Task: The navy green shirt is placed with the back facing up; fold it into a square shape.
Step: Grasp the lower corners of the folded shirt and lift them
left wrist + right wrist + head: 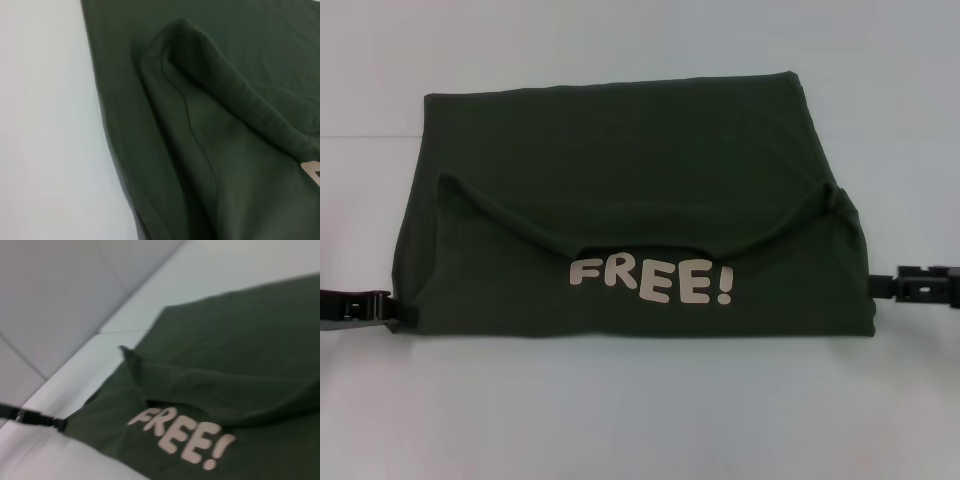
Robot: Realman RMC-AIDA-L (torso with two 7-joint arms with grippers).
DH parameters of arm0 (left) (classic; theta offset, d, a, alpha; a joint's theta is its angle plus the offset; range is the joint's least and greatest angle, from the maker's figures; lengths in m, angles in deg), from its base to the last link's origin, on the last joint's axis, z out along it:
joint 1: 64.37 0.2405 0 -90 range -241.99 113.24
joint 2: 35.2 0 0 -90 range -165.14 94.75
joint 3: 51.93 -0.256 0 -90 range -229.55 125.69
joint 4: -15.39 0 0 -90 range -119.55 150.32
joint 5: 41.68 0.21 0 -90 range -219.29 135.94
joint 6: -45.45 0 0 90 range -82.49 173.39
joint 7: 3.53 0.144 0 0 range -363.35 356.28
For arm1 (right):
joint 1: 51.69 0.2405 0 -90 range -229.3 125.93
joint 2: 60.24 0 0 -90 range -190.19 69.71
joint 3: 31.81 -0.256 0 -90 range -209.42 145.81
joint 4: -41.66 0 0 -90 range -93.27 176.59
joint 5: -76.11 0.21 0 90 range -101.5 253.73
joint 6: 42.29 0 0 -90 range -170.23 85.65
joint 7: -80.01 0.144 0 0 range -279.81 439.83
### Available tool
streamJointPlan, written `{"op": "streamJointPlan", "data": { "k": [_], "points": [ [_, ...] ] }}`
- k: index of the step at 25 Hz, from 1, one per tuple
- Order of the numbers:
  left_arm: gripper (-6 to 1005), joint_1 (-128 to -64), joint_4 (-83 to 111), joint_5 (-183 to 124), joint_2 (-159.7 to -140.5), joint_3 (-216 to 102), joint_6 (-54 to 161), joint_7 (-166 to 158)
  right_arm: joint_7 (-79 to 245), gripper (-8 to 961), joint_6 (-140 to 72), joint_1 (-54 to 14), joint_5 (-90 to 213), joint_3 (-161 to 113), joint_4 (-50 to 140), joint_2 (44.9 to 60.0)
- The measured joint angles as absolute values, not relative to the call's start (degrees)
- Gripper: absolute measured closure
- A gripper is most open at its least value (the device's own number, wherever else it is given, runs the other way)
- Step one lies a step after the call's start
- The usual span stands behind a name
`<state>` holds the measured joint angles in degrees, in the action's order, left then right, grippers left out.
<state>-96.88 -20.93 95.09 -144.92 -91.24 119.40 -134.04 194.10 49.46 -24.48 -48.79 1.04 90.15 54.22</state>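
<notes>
While folded shirt point(620, 180) lies flat, left claw point(392, 306) & right claw point(880, 287) at edges

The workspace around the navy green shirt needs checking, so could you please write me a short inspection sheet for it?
Surface: plain white table, bare around the garment.
Job's things: navy green shirt, folded into a wide rectangle, not yet square; near part turned over, showing pale "FREE!" lettering and the neckline edge.
Clutter: nothing seen.
Grippers: left gripper low at the shirt's near left corner, touching the cloth; right gripper at the shirt's right edge. The right one is open and holds nothing; whether the left one grips cloth cannot be told.
Cables: nothing seen.
Surroundings: pale panelled wall beyond the table edge, seen from the right wrist.
</notes>
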Motion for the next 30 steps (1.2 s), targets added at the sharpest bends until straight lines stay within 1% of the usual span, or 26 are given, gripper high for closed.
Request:
{"op": "streamJointPlan", "data": {
  "k": [3,4,6,8,12,16,26,30],
  "points": [
    [1000,-96.87,-21.06,95.09,-144.93,-91.23,119.70,-133.92,205.46,6,50.35,-21.68,-53.53,1.41,91.25,51.94],
    [1000,-96.88,-21.08,95.08,-144.94,-91.22,119.74,-133.84,208.10,7,50.67,-20.77,-54.89,1.54,91.27,51.48],
    [1000,-96.90,-21.09,95.09,-144.95,-91.22,119.75,-133.66,212.82,7,50.92,-18.88,-57.51,1.67,91.22,50.83],
    [1000,-96.93,-21.09,95.09,-144.95,-91.21,119.75,-133.55,217.16,8,50.88,-17.09,-60.13,1.67,91.28,50.57],
    [1000,-97.00,-21.09,95.08,-144.97,-91.42,119.62,-133.44,221.49,9,49.97,-13.50,-65.77,1.73,90.99,50.51],
    [1000,-97.24,-21.09,95.08,-144.95,-91.56,119.56,-133.39,223.59,10,47.81,-11.28,-70.26,3.27,90.22,51.02],
    [1000,-97.57,-21.09,95.64,-144.81,-91.43,119.24,-133.39,224.82,12,41.37,-9.72,-71.26,8.48,84.72,51.20],
    [1001,-97.62,-21.09,95.68,-144.80,-91.37,119.17,-133.40,225.29,12,38.94,-9.55,-71.29,10.24,83.73,51.69]
  ]
}}
